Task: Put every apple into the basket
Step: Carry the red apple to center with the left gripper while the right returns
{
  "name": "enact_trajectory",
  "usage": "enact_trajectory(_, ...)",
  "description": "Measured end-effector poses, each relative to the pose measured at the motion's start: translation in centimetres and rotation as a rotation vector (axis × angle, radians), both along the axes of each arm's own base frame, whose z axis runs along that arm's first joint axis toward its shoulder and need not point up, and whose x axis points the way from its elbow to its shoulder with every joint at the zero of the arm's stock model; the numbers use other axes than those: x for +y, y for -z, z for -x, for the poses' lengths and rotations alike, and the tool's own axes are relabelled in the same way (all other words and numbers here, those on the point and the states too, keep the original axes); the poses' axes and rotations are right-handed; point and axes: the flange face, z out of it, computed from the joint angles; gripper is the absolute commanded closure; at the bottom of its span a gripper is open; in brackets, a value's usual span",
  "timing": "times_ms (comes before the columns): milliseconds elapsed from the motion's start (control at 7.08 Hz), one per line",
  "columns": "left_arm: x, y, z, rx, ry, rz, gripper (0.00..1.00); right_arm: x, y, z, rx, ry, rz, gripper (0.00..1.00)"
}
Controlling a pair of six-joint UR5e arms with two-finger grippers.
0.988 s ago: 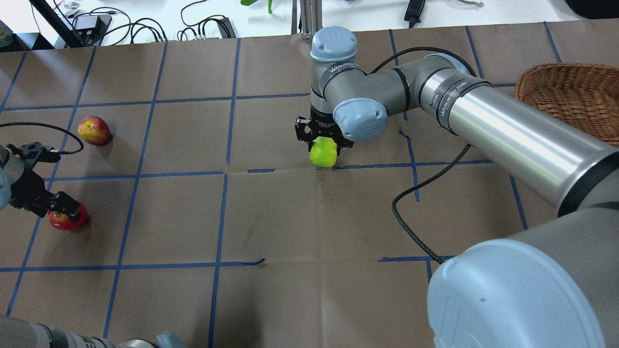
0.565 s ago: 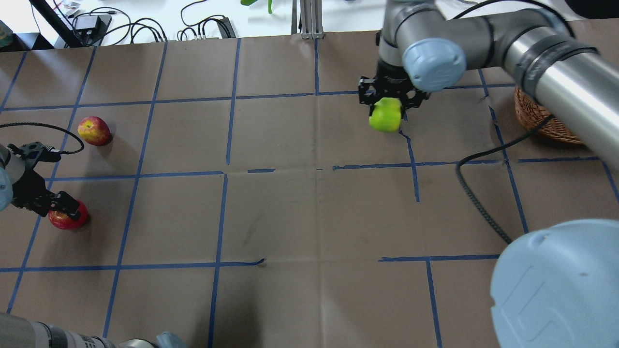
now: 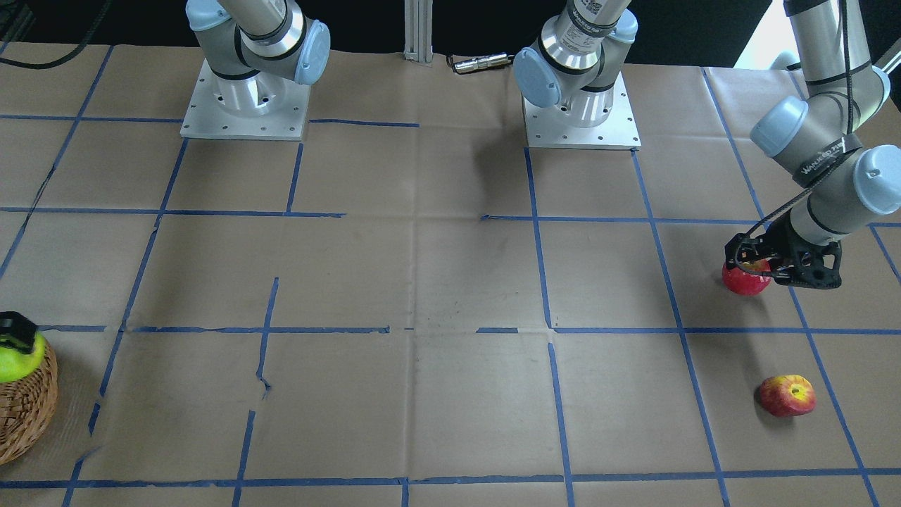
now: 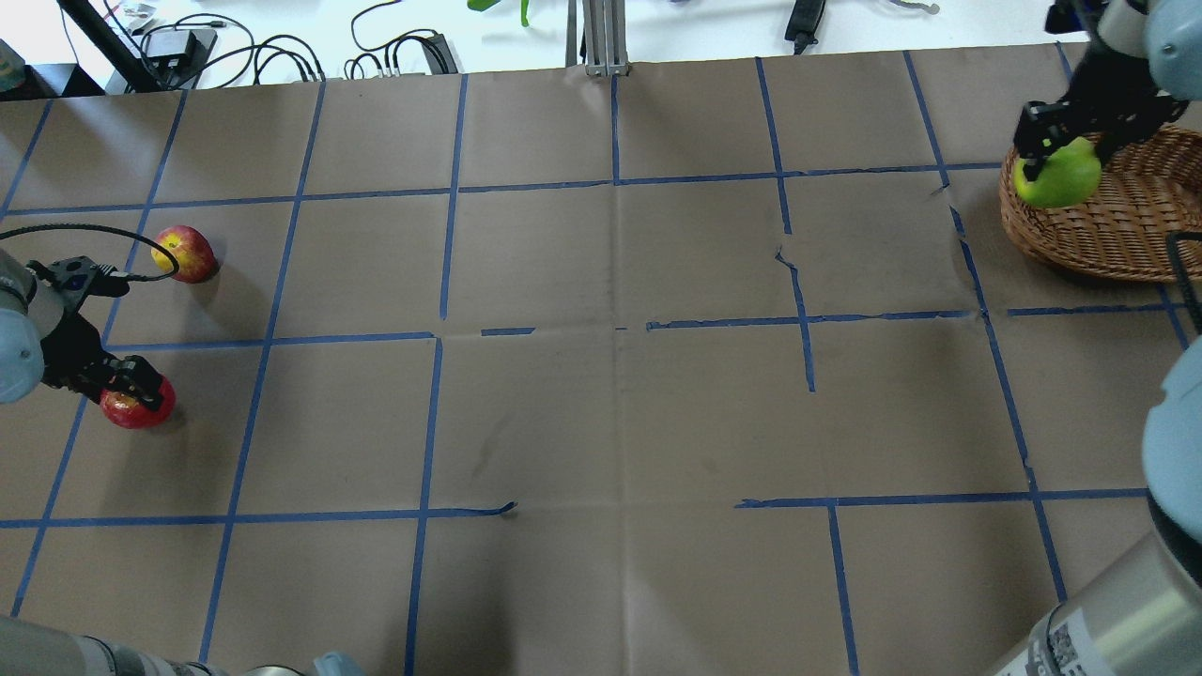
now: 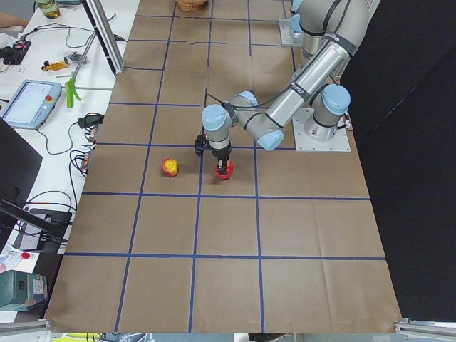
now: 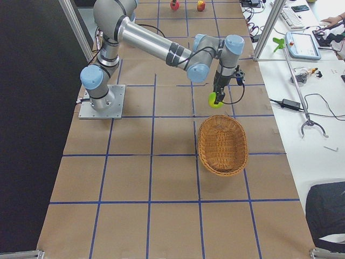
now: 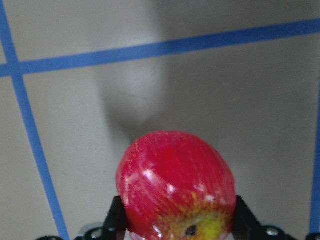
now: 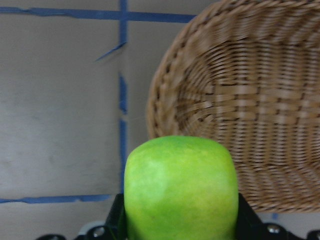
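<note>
My right gripper is shut on the lime green apple and holds it in the air over the near rim of the wicker basket. The right wrist view shows the green apple between the fingers with the basket below. My left gripper is shut on the deep red apple, which sits at table level at the far left; it shows in the left wrist view. The red and yellow apple lies loose on the table beyond it.
The table is brown paper with blue tape lines. Cables and devices lie on the white surface past the far edge. The right arm's cable hangs beside the basket.
My right arm has swung right and away, carrying the green apple from the table's middle to over the basket's rim. My left gripper stays on the red apple, shifted slightly.
</note>
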Motion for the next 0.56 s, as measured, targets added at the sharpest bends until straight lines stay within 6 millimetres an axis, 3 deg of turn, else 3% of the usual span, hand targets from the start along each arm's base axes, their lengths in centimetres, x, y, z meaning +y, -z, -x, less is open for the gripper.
enact_trajectory(141,-0.5,-3.2,5.1,-0.025,-0.014,0.019,0.74,-0.4,1.1,6.1,0.019,-0.036,0.009,0.92)
enact_trajectory(282,-0.3,-6.2,11.8,-0.043,-0.041,0.03,0.76,-0.4,2.6,11.0,0.023,-0.046,0.011,0.92)
enact_trajectory(424,0.1,-8.0,19.9,-0.049,-0.04,0.045,0.77,-0.6,4.5,14.8,0.03,-0.041,0.022,0.91)
enact_trajectory(565,0.5,-8.6,27.3,-0.008,-0.013,0.071,0.77,-0.6,7.0,17.6,0.03,-0.032,0.034,0.86)
